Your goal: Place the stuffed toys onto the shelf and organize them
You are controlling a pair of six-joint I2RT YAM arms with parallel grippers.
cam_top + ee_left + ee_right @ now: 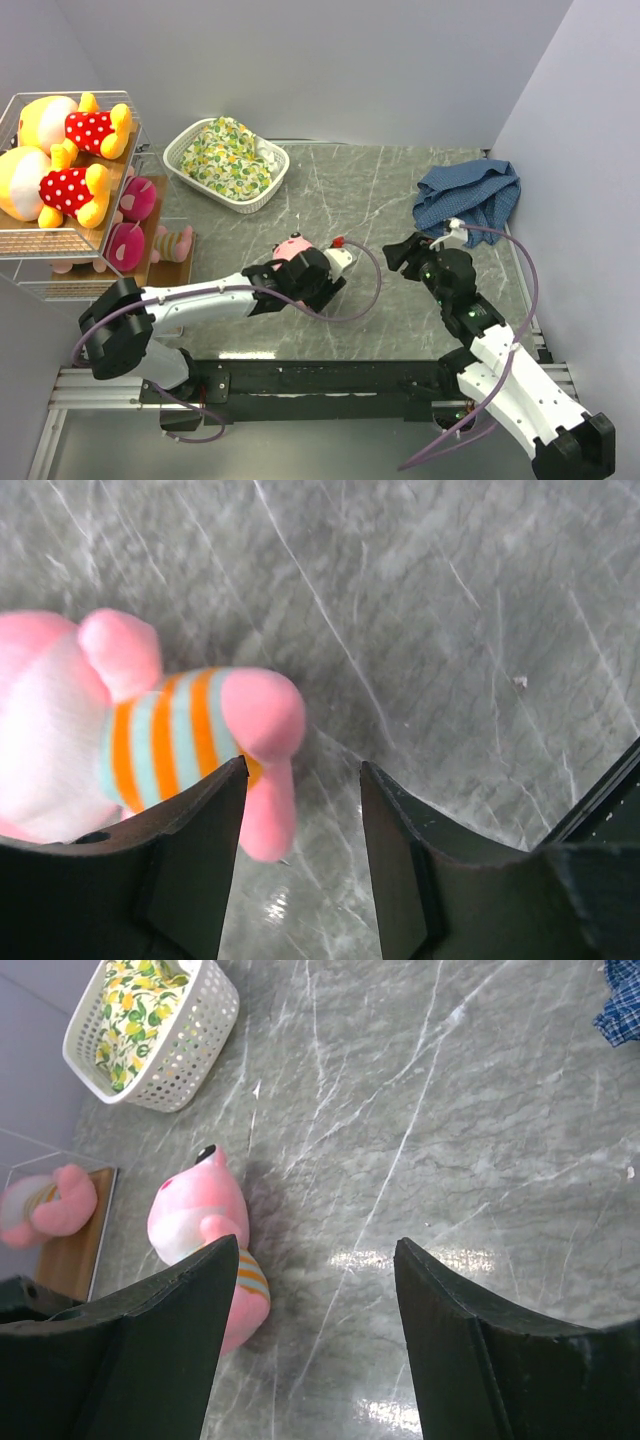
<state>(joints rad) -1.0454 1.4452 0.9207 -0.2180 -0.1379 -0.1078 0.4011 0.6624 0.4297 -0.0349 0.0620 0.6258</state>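
Pink plush toy in an orange-and-teal striped shirt (160, 730) lay on the grey marbled table (480, 630) beside the left gripper (300, 780), whose jaws stood apart (only a leg between), so centring over the torso before closing seemed best.

On the grey marble table (400, 190), a pink striped toy (160, 735) lies at the left gripper (300, 772). A white basket (238, 203) sits beyond it, and a blue cloth (470, 195) lies by the right gripper (318, 1250).

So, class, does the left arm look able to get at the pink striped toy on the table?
Probably yes: the open left gripper hangs right over the pink striped toy, one leg between its fingers, nothing blocking.
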